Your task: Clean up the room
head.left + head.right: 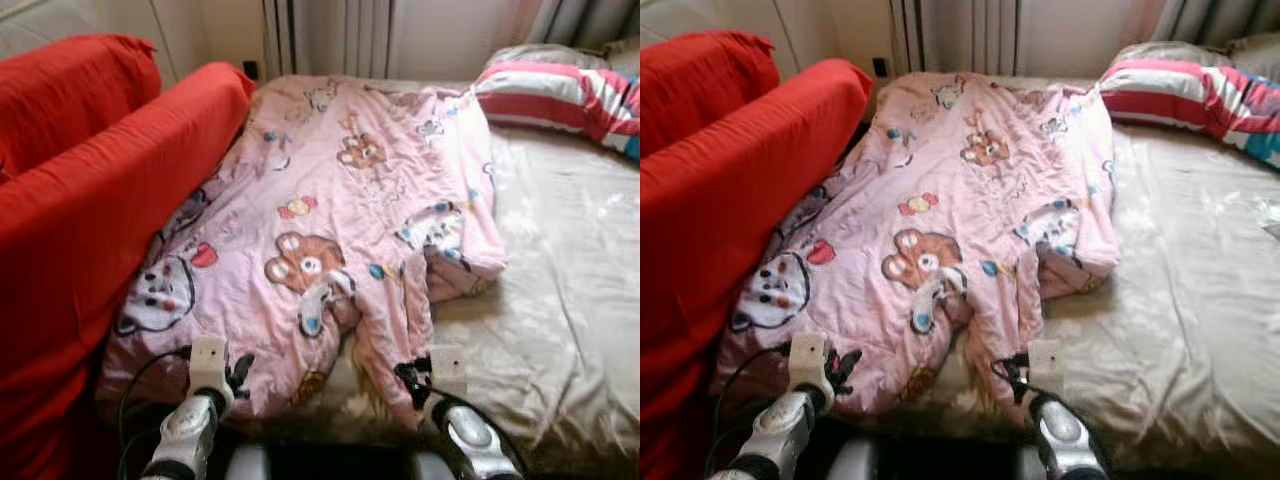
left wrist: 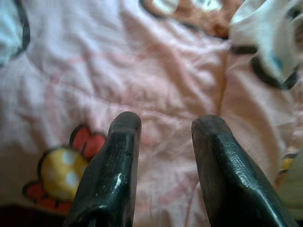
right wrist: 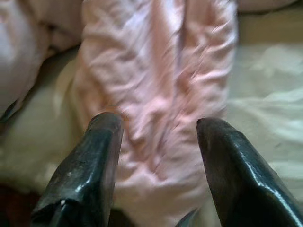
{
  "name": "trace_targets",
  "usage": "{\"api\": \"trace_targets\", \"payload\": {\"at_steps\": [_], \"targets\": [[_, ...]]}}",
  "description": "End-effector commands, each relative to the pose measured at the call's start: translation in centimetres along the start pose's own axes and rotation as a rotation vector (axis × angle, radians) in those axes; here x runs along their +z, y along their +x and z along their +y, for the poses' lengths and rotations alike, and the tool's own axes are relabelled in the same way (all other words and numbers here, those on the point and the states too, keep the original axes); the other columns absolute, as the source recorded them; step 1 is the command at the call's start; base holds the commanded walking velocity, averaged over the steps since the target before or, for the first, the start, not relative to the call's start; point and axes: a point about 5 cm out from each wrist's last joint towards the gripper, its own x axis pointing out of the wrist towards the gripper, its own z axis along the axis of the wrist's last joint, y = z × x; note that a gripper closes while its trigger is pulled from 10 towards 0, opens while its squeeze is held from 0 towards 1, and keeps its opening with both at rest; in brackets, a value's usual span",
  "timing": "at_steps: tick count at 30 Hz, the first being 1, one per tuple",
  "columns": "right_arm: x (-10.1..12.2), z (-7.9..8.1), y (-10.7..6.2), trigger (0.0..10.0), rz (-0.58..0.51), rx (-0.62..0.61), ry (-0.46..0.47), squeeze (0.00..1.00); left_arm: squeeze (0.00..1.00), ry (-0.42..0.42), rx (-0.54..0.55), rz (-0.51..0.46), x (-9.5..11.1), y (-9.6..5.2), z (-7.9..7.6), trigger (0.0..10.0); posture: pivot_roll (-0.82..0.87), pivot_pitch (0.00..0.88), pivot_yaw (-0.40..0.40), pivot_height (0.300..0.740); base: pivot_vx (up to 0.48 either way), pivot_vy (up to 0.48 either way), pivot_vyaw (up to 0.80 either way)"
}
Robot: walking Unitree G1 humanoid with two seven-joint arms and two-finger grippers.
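Hovering over the near hem of one pink cartoon-print quilt (image 1: 320, 230), both grippers were spread and grasped nothing. Left gripper (image 2: 163, 142): two black textured fingers apart above soft, wrinkled quilted cotton, a yellow-and-red candy print beside one finger. Right gripper (image 3: 158, 142): fingers released either side of a narrow, creased pink fold hanging toward the bed edge. The quilt lay rumpled ahead of both grippers across a beige satin-sheen sheet (image 1: 560, 300), printed with brown bears and a white dog. One striped pillow (image 1: 560, 95) sat well beyond the right gripper; one red fabric sofa (image 1: 90, 200) flanked the left gripper. No legible writing.
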Motion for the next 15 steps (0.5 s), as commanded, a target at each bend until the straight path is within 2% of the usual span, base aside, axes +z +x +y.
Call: {"api": "trace_targets", "payload": {"at_steps": [1, 4, 9, 10, 11, 15], "targets": [[0.7, 0.4, 0.3, 10.0, -0.007, 0.019, 0.003, 1.00, 0.00, 0.019, -0.009, -0.031, 0.6, 0.1, 0.1, 10.0, 0.02, 0.140, 0.048, 0.616, 0.000, 0.000, 0.00], [1.2, 0.6, 0.5, 10.0, -0.013, 0.019, -0.023, 1.00, 0.00, 0.044, -0.027, -0.066, 1.2, 0.2, 0.0, 10.0, 0.04, 0.177, 0.060, 0.616, 0.000, 0.000, 0.00], [1.7, 0.0, 0.7, 10.0, -0.027, -0.044, 0.013, 0.99, 0.00, 0.062, -0.047, -0.095, 1.4, -0.2, 0.0, 10.0, 0.07, 0.216, 0.076, 0.616, 0.000, 0.000, 0.00], [1.8, -0.1, 0.7, 10.0, -0.031, -0.054, 0.025, 0.54, 0.00, 0.068, -0.050, -0.098, 1.3, -0.3, 0.0, 10.0, 0.07, 0.219, 0.076, 0.616, 0.000, 0.000, 0.00], [1.9, -0.1, 0.7, 10.0, -0.042, -0.053, 0.041, 0.00, 0.00, 0.072, -0.051, -0.103, 1.3, -0.4, 0.1, 10.0, 0.08, 0.230, 0.077, 0.616, 0.000, 0.000, 0.00], [2.5, 0.3, 0.9, 10.0, -0.058, -0.054, 0.049, 0.00, 0.00, 0.081, -0.042, -0.114, 1.4, -0.8, 0.6, 10.0, 0.09, 0.249, 0.082, 0.616, 0.000, 0.000, 0.00]]}}
